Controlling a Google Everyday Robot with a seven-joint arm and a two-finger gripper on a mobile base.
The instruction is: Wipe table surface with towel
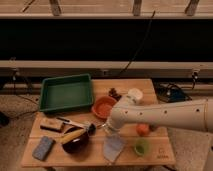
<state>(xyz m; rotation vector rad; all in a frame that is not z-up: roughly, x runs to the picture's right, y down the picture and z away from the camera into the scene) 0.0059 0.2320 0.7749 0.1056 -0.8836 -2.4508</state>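
Camera view: gripper [113,133] opens above towel [113,147] lying lengthwise toward table [55,157] front edge.

It looked like a robot test lab, not a home. A wooden table [131,83] stood on a speckled floor [15,102] before a long dark wall with pale rails [75,65] and a loose black cable [137,47]. Props crowded the top: a green tray [66,92], an orange bowl [104,106], a blue sponge [43,148]. The gripper [113,131] hung above the towel [113,148].
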